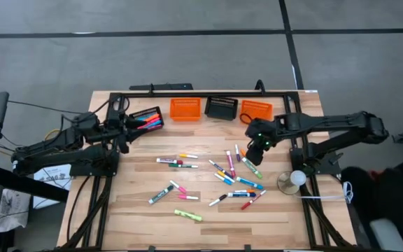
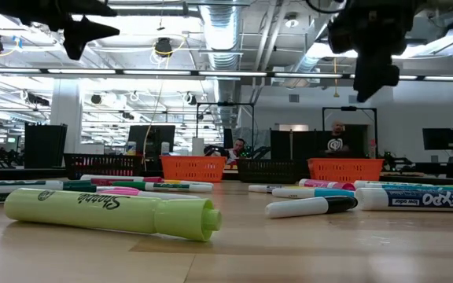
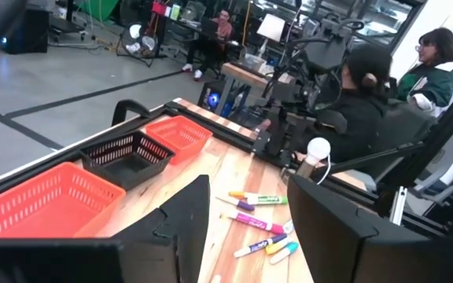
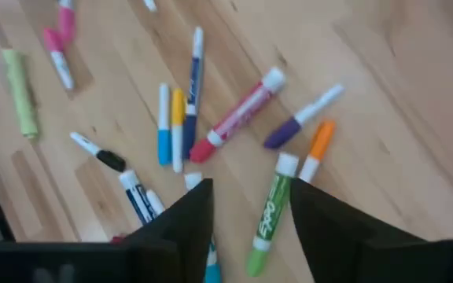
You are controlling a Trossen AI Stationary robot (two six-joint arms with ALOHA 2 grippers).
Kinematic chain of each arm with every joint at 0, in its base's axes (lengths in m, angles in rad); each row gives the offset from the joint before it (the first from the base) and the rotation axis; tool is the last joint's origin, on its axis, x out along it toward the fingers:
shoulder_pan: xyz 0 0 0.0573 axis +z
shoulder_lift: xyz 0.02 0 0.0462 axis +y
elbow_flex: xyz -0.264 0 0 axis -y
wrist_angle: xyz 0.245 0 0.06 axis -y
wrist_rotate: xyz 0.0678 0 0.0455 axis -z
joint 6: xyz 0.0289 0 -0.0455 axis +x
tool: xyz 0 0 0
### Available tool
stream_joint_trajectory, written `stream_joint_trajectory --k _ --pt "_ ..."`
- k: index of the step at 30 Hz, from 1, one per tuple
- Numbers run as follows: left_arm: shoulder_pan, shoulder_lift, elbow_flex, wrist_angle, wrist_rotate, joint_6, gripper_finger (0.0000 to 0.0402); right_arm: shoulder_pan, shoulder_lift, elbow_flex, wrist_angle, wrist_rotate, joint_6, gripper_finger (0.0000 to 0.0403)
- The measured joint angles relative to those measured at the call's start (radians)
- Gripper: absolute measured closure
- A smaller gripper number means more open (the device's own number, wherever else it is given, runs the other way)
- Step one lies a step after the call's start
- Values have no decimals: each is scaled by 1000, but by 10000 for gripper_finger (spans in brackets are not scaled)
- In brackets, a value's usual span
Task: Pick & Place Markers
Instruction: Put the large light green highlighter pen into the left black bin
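Left arm: reached across the table's left rear, its left gripper (image 1: 126, 133) with fingers parted, empty. Right arm: extended inward from the right, right gripper (image 1: 255, 158) pointed downward, fingers apart, empty.

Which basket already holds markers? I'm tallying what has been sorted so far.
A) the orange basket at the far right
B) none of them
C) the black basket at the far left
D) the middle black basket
C: in the high view the leftmost black basket holds several coloured markers, while the other three baskets look empty.
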Motion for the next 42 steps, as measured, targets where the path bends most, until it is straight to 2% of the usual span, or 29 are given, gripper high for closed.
stream_joint_trajectory --k 6,10,23,42 --pt "0 0 -13 0 0 0 229 24 69 0 -65 -21 77 171" --pt "0 0 -13 0 0 0 229 57 132 0 -83 -43 144 148" --pt "0 0 -13 0 0 0 229 138 310 0 -84 -26 218 148" --pt "0 0 -13 -2 1 0 229 156 324 0 -2 -19 278 148"
